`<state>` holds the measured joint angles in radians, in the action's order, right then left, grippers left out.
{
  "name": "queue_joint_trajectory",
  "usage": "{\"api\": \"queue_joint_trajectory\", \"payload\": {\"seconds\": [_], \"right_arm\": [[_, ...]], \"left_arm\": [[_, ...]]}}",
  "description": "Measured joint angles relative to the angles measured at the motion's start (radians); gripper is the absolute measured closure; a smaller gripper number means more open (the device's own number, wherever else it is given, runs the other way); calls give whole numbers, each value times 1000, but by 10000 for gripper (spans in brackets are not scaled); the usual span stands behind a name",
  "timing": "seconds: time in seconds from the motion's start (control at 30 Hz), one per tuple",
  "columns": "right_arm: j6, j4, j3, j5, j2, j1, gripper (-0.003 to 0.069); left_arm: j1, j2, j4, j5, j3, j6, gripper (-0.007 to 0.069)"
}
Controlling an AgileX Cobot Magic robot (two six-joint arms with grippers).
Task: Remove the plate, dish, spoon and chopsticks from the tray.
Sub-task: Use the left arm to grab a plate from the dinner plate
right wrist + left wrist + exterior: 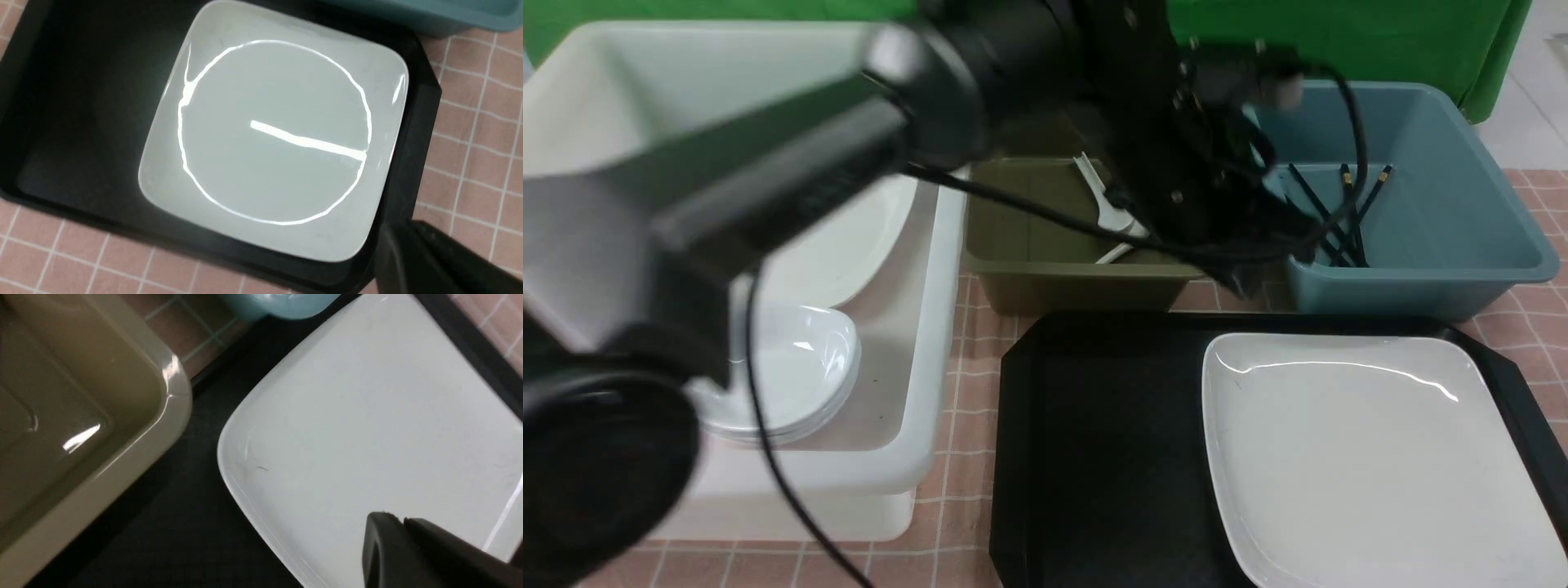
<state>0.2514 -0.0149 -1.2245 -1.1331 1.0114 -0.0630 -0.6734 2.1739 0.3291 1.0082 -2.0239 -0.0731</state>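
Observation:
The cream-white plate [1364, 457] lies on the right half of the black tray [1094, 457]; nothing else shows on the tray. My left gripper [402, 518] hovers over the plate [367, 416] near its edge, shut and holding nothing. In the front view its arm [792, 180] crosses from the left and hides its jaws. My right gripper [408, 230] is shut and empty, above the tray's rim [412, 163] beside a corner of the plate [273, 134]. White spoons [1115, 216] lie in the olive tub [1045, 253]. Black chopsticks [1339, 220] lie in the blue tub [1437, 229]. Small bluish-white dishes [800, 367] are stacked in the white tub [907, 457].
The olive and blue tubs stand directly behind the tray. The white tub sits left of it and also holds a larger white plate [849, 245]. Everything rests on a pink checked cloth [968, 367]. A green backdrop [1339, 33] closes the far side.

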Motion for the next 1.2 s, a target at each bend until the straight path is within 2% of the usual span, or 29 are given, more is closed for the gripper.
{"api": "queue_joint_trajectory", "payload": {"seconds": [0.07, 0.23, 0.33, 0.47, 0.67, 1.0, 1.07, 1.1, 1.13, 1.2], "right_arm": [[0, -2, 7, 0, -17, 0, 629], [1, -7, 7, 0, -67, 0, 629], [1, -12, 8, 0, -71, 0, 629], [4, -42, 9, 0, -71, 0, 629], [22, -72, 14, 2, -71, 0, 629], [46, -109, 15, 3, -71, 0, 629], [47, -109, 15, 4, -71, 0, 629], [47, -109, 15, 4, -71, 0, 629], [49, -109, 15, 4, -71, 0, 629], [50, -109, 15, 4, -71, 0, 629]], "left_arm": [[0, 33, -5, -1, -14, 1, 487], [0, 147, -14, -17, -33, 3, 265], [0, 173, -14, -29, -34, 3, 183], [0, 195, -15, -70, -34, 3, 141], [0, 223, -12, -115, -34, 6, 169], [1, 255, 44, -144, -37, 7, 308], [2, 259, 48, -150, -41, 7, 394], [2, 259, 48, -152, -41, 10, 409], [5, 260, 58, -149, -44, 46, 469], [6, 260, 65, -145, -44, 59, 482]]}}
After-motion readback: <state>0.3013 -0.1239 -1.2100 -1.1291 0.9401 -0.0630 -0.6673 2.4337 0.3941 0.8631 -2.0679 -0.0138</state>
